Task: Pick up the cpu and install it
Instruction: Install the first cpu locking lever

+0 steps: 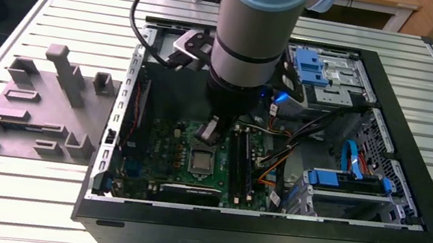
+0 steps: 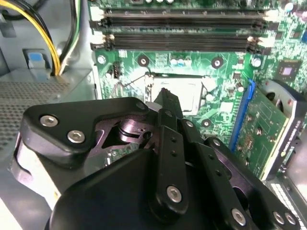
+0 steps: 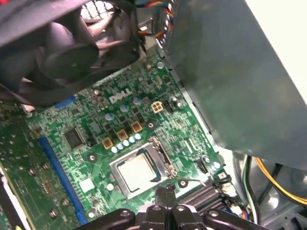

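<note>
The cpu (image 3: pixel 135 171), a pale silvery square, lies flat inside the silver-framed socket (image 3: pixel 160 155) on the green motherboard (image 3: pixel 96 120). My gripper (image 3: pixel 166 194) hangs just above the board beside the socket, its two black fingers pressed together with nothing between them. In the second wrist view the fingertips (image 2: pixel 167 98) cover part of the socket, and the cpu (image 2: pixel 189 93) shows behind them. From the exterior view the gripper (image 1: pixel 207 130) sits inside the open computer case, a little above the socket (image 1: pixel 200 158).
Black memory slots (image 2: pixel 182 21) run beside the socket. A black fan (image 3: pixel 72 48) and the case's grey metal wall (image 3: pixel 230 72) stand close to the wrist. Yellow cables (image 2: pixel 62 38) hang near the case's wall. A grey moulded tray (image 1: pixel 33 111) lies on the slatted table at the exterior view's left.
</note>
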Controlling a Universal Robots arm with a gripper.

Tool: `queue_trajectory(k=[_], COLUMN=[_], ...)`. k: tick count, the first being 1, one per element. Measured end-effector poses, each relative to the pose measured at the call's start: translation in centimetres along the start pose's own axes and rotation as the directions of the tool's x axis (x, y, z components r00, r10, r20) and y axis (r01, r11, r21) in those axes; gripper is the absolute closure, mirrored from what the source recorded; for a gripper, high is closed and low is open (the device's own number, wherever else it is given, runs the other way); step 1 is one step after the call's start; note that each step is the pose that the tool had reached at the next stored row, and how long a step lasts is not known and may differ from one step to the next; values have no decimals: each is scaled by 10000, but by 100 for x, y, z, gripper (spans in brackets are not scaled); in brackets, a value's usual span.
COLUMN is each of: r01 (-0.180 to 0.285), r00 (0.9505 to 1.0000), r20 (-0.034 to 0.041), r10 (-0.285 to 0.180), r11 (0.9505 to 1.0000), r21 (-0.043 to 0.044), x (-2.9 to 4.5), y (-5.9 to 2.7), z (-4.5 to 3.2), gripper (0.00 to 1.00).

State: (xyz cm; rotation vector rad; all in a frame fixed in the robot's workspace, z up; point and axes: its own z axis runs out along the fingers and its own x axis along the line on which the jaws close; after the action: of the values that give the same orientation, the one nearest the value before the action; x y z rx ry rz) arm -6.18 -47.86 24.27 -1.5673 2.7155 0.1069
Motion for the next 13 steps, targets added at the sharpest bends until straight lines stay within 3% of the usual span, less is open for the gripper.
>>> queue_trajectory(k=[13], r01=[0], r00=[10000], r20=[1], r10=[0], r11=[10000], r21=[0], x=[-214], y=[-38], z=[11], gripper=[89])
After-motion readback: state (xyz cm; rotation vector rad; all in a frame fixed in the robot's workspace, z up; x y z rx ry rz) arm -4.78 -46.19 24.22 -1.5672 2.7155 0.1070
